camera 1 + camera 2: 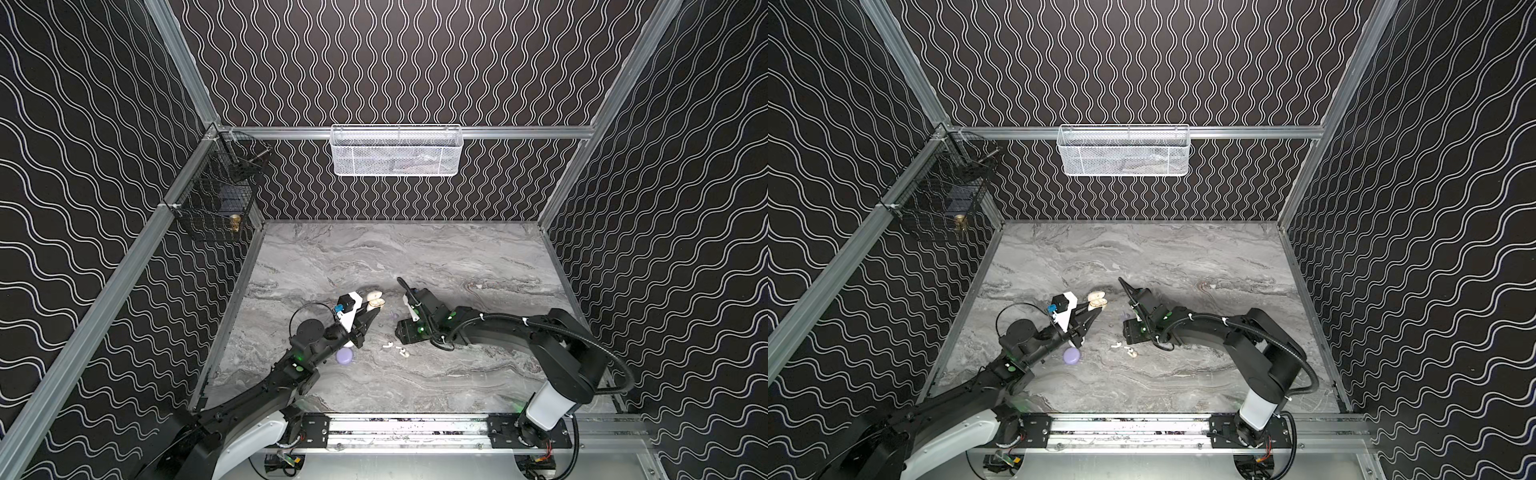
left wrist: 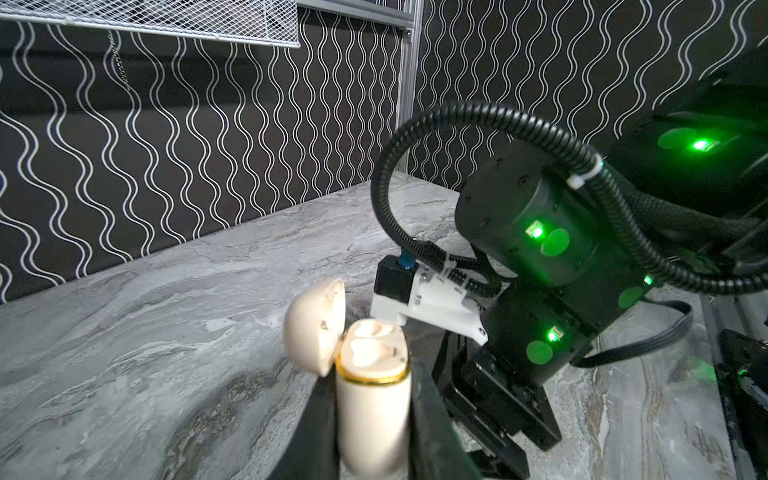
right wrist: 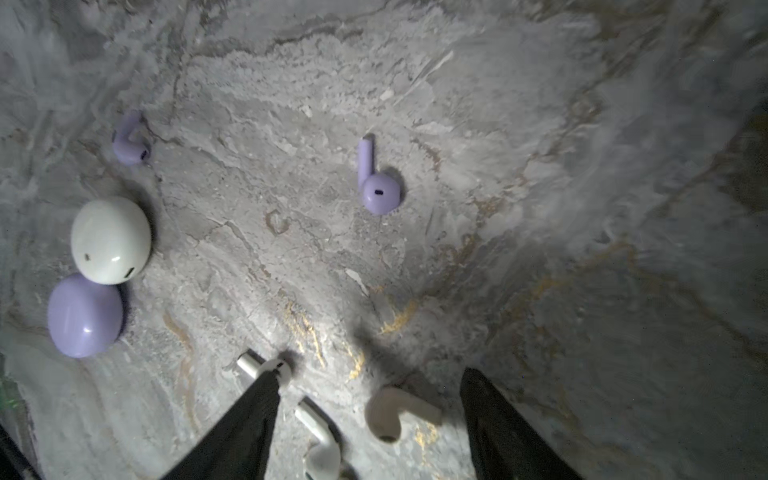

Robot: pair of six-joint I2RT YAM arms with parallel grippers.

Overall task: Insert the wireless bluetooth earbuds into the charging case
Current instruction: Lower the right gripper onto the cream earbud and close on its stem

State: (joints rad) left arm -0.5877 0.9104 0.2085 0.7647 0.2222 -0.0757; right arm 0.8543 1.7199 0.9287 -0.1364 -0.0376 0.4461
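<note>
Left end effector (image 2: 370, 374) is clamped on a smooth cream charging case (image 2: 370, 419), its domed lid swung open above a gold rim, and only the left wrist view shows me its inside. Right end effector (image 3: 370, 374) stands wide open, gripping nothing, over three glossy pale earbuds (image 3: 395, 415) on the marbled tabletop (image 3: 540, 208). Beyond lie two lavender earbuds (image 3: 376, 183), well apart, and a rounded white case (image 3: 110, 239) and lavender case (image 3: 85, 316) side by side.

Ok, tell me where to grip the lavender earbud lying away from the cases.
Probably take the lavender earbud across its thin stem, near the rounded head, coming straight down: it lies flat on the table, stem free on both sides.
</note>
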